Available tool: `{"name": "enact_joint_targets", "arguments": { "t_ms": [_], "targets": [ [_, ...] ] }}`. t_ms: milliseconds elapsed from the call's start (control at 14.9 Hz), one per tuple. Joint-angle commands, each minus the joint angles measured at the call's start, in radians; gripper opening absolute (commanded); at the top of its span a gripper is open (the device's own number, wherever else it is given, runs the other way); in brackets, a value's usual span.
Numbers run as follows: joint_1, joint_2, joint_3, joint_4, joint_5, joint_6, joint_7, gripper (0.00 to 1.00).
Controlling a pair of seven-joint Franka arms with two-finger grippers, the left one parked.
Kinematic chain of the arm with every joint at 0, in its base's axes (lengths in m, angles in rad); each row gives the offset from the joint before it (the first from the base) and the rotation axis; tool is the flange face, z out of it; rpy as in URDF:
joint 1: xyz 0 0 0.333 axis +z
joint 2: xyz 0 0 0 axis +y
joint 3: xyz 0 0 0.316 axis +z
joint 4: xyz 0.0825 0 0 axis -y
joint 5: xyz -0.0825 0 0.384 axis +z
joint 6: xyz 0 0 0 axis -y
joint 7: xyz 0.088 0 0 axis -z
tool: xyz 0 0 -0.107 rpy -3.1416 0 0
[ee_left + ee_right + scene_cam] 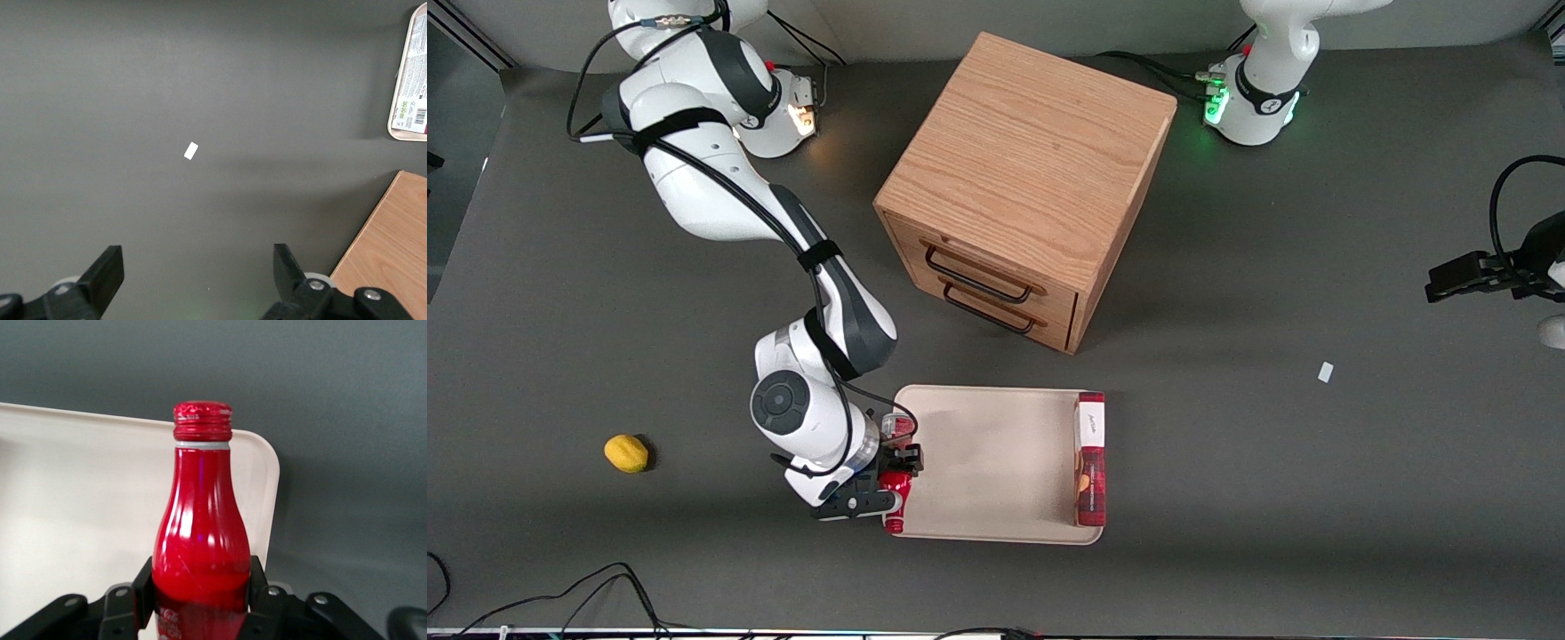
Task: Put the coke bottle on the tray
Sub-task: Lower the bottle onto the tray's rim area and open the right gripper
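Observation:
My right gripper (pixel 895 484) is shut on the coke bottle (pixel 896 500), a slim red bottle with a red cap. It holds the bottle at the tray's (pixel 996 462) edge toward the working arm's end, near the corner closest to the front camera. The bottle's neck points toward the front camera. In the right wrist view the black fingers (pixel 259 587) press both sides of the bottle's (pixel 201 520) lower body. The cream tray (pixel 80 507) and its rounded corner lie under it. I cannot tell whether the bottle touches the tray.
A flat red snack box (pixel 1090 458) lies along the tray's edge toward the parked arm's end. A wooden two-drawer cabinet (pixel 1023 187) stands farther from the front camera than the tray. A yellow lemon (pixel 626 452) lies toward the working arm's end. A white scrap (pixel 1325 372) lies toward the parked arm's end.

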Motion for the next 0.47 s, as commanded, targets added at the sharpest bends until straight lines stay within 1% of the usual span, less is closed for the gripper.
{"name": "enact_joint_targets", "arguments": {
  "t_ms": [0, 134, 269, 336, 403],
  "targets": [
    [-0.001, 0.063, 0.009, 0.05, 0.011, 0.047, 0.041, 0.18],
    [-0.001, 0.084, 0.009, 0.05, 0.011, 0.073, 0.042, 0.31],
    [-0.001, 0.1, 0.009, 0.047, 0.011, 0.084, 0.065, 0.41],
    [-0.001, 0.101, 0.009, 0.044, 0.011, 0.097, 0.069, 0.61],
    [-0.001, 0.103, 0.009, 0.038, 0.011, 0.111, 0.067, 0.65]
  ]
}}
